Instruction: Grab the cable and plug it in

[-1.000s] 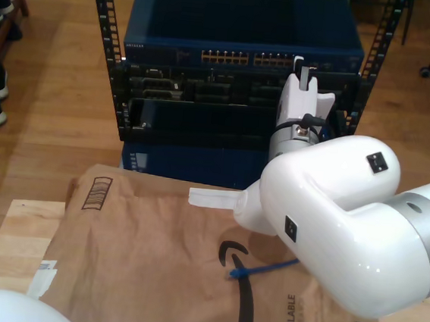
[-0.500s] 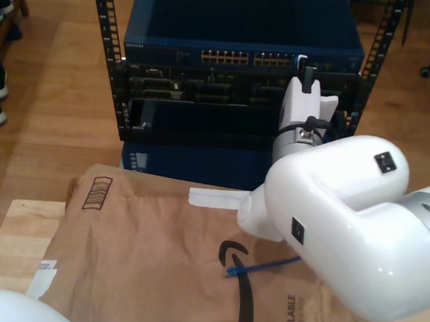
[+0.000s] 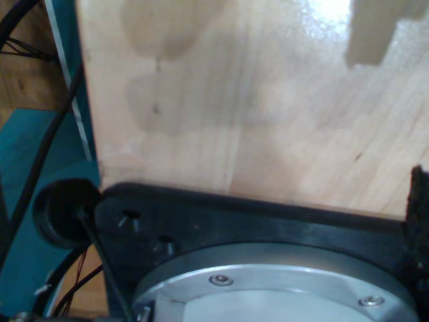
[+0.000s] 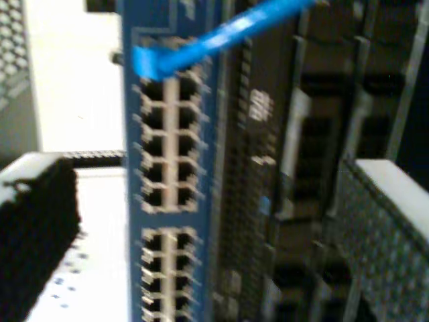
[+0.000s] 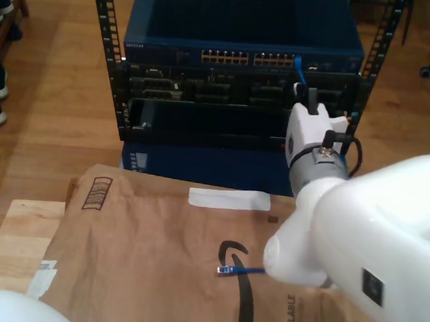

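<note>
The bright-blue cable (image 5: 299, 72) runs from the port row of the blue switch (image 5: 213, 24) down to my second gripper (image 5: 310, 94). In the second wrist view the cable's (image 4: 221, 33) plug end (image 4: 144, 59) sits at the topmost ports, though blur hides whether it is seated. My second gripper (image 4: 211, 174) is open, its dark pad (image 4: 37, 235) and pale finger (image 4: 389, 228) wide apart, and the cable is not between them. The cable's other end (image 5: 226, 270) lies loose on the brown paper (image 5: 153, 254). A dark textured strip (image 3: 419, 221) sits at the first wrist view's edge.
The switch sits in a black rack (image 5: 100, 13) above darker units (image 5: 206, 92). Brown paper with white tape (image 5: 229, 199) covers the wooden table (image 5: 16, 248). A black base plate with a metal ring (image 3: 268, 282) rests on wood. An arm's white shell (image 5: 2, 309) shows at the exterior view's lower left.
My second gripper has drawn back from the switch toward the exterior view's right and lower. The cable now stretches from the port row to it. The loose end slid slightly left on the paper.
</note>
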You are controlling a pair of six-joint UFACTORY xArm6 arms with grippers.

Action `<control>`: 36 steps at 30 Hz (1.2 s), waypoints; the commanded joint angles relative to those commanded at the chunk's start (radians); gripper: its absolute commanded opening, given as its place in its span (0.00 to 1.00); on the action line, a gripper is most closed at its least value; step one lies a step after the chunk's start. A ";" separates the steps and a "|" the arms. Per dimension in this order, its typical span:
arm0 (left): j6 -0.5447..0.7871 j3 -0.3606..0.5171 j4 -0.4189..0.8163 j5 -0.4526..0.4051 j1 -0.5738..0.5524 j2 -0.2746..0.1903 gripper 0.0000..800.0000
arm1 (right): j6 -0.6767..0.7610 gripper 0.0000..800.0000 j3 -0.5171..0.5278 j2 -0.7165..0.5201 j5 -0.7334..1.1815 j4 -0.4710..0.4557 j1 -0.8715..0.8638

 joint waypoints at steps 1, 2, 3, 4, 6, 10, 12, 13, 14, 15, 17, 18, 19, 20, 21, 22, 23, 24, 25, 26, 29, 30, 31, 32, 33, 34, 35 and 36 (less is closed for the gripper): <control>0.000 0.000 0.000 0.000 0.000 0.000 1.00 | -0.020 0.72 0.011 -0.017 0.020 -0.015 -0.005; 0.000 0.000 0.000 0.000 0.000 0.000 1.00 | -0.038 0.74 0.017 -0.034 0.037 -0.025 -0.012; 0.000 0.000 0.000 0.000 0.000 0.000 1.00 | -0.057 0.74 0.021 -0.057 0.057 -0.028 -0.018; 0.000 0.000 0.000 0.000 0.000 0.000 1.00 | -0.074 0.75 0.031 -0.081 0.086 -0.029 -0.032; 0.000 0.000 0.000 0.000 0.000 0.000 1.00 | -0.120 0.80 0.048 -0.143 0.157 -0.031 -0.068; 0.000 0.000 0.000 0.000 0.000 0.000 1.00 | -0.218 0.91 0.058 -0.227 0.295 -0.031 -0.137; 0.000 0.002 0.000 0.000 0.000 0.000 1.00 | -0.247 0.99 0.063 -0.264 0.342 -0.044 -0.183; 0.000 0.000 0.000 0.000 0.000 0.000 1.00 | -0.258 1.00 0.068 -0.282 0.368 -0.060 -0.207; 0.000 0.000 0.000 0.000 0.000 0.000 1.00 | -0.262 1.00 0.069 -0.298 0.391 -0.083 -0.233; 0.000 0.000 0.000 0.000 0.000 0.000 1.00 | -0.262 1.00 0.069 -0.308 0.410 -0.109 -0.259; 0.000 0.000 0.000 0.000 0.000 0.000 1.00 | -0.262 1.00 0.069 -0.327 0.440 -0.173 -0.316; 0.000 0.000 0.000 0.000 0.000 0.000 1.00 | -0.262 1.00 0.069 -0.333 0.460 -0.209 -0.350; 0.000 0.000 0.000 0.000 0.000 0.000 1.00 | -0.262 1.00 0.068 -0.341 0.486 -0.239 -0.385; 0.000 0.000 0.000 0.000 0.000 0.000 1.00 | -0.262 1.00 0.068 -0.348 0.522 -0.269 -0.417; 0.000 0.000 0.000 0.000 0.000 0.000 1.00 | -0.262 1.00 0.061 -0.356 0.569 -0.298 -0.451; 0.000 0.000 0.000 0.000 0.000 0.000 1.00 | -0.262 0.99 0.058 -0.365 0.620 -0.338 -0.488; 0.000 0.000 0.000 0.000 0.000 0.000 1.00 | -0.262 0.99 0.057 -0.379 0.672 -0.382 -0.523; 0.000 0.000 0.000 0.000 0.000 0.000 1.00 | -0.262 0.99 0.052 -0.388 0.720 -0.422 -0.555; 0.000 0.000 0.000 0.000 0.000 0.000 1.00 | -0.262 0.99 0.040 -0.391 0.761 -0.453 -0.585; 0.000 0.000 0.000 0.000 0.000 0.000 1.00 | -0.262 0.99 0.020 -0.391 0.801 -0.477 -0.608; 0.000 0.002 0.000 0.000 0.000 0.000 1.00 | -0.262 0.99 -0.038 -0.387 0.939 -0.529 -0.674; 0.000 0.000 0.000 0.000 0.000 0.000 1.00 | -0.262 0.99 -0.058 -0.384 0.987 -0.542 -0.700; 0.000 0.000 0.000 0.000 0.000 0.000 1.00 | -0.264 0.99 -0.074 -0.382 1.034 -0.555 -0.723; 0.000 0.000 0.000 0.000 0.000 0.000 1.00 | -0.264 0.99 -0.083 -0.382 1.076 -0.568 -0.743; 0.000 0.000 0.000 0.000 0.000 0.000 1.00 | -0.264 0.99 -0.089 -0.382 1.105 -0.583 -0.764; 0.000 0.000 0.000 0.000 0.000 0.000 1.00 | -0.264 0.99 -0.092 -0.382 1.123 -0.600 -0.790; 0.000 0.000 0.000 0.000 0.000 0.000 1.00 | -0.264 0.99 -0.092 -0.384 1.140 -0.620 -0.816; 0.000 0.000 0.000 0.000 0.000 0.000 1.00 | -0.264 0.99 -0.086 -0.384 1.171 -0.647 -0.838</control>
